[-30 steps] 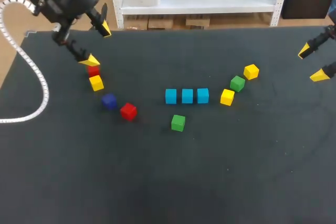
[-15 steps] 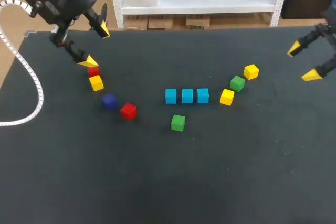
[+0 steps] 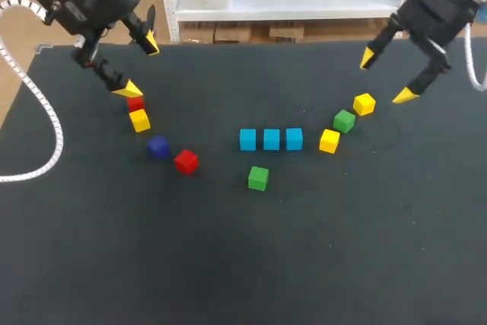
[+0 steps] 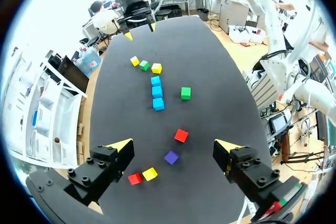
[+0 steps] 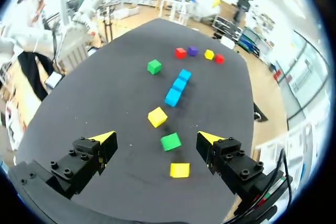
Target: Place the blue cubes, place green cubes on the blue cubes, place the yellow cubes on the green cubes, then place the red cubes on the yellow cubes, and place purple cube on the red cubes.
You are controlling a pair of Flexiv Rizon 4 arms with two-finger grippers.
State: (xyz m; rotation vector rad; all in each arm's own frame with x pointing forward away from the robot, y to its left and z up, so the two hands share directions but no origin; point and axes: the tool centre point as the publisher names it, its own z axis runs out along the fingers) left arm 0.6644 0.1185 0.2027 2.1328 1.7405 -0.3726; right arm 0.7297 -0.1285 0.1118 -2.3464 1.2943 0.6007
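Three blue cubes (image 3: 272,139) sit in a row mid-tabletop, side by side. Nothing is stacked on them. The green layer looks like the step in hand.

Right end effector (image 3: 385,77): released, fingers spread wide, hanging above the right-hand cluster. In its wrist view the right green cube (image 5: 170,141) lies ahead, about midway between the fingers. The outer yellow cube (image 5: 179,170) and the inner yellow cube (image 5: 157,116) flank it in a diagonal line. Both are close; you cannot tell whether their corners touch it.

- Drop straight down on that green cube.
- Turn the wrist so the fingers close across the diagonal, on the two faces clear of the yellows.
- Grip square to those faces so the cube lands flat.
- The blue row is probably loose, so lower onto it vertically and let go only once the cube bears. A sideways nudge could scatter the row.

The near green cube (image 3: 258,178) sits alone just near of the row.

Left end effector (image 3: 140,65): also released, at far left above a red cube (image 3: 135,103) and the left yellow cube (image 3: 139,120). The purple cube (image 3: 158,146) and the second red cube (image 3: 186,161) lie beside them.
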